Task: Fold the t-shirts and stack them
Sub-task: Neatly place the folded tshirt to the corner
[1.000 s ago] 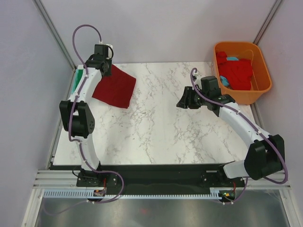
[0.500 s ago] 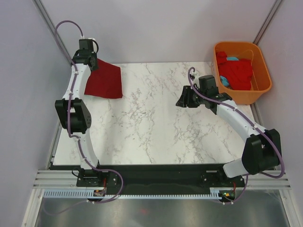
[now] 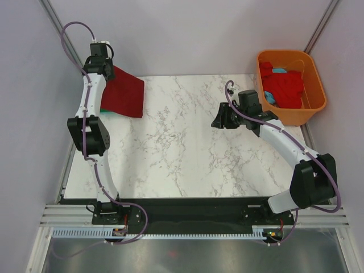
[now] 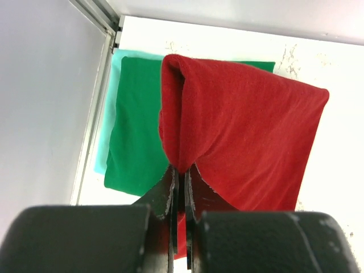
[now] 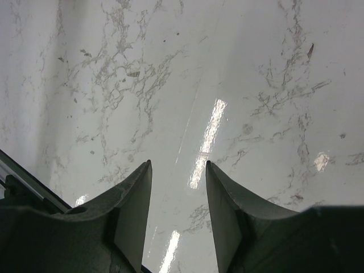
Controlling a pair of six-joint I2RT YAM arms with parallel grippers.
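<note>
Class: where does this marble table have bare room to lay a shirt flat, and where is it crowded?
Bare: the white marble table from the dark red folded shirt across to the right tool, and the near half. Crowded: the far-left corner, where the left tool holds that shirt over the folded green shirt, and the orange plastic tub, holding clothes.

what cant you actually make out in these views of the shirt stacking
- Top view: the left arm and the maroon shirt cover nearly all of the green shirt.
- Left wrist view: the maroon shirt hides the green shirt's right part; the pale turquoise layer beneath shows only an edge.
- Top view: in the orange tub, red shirts bury the light blue cloth; their number is unclear.
</note>
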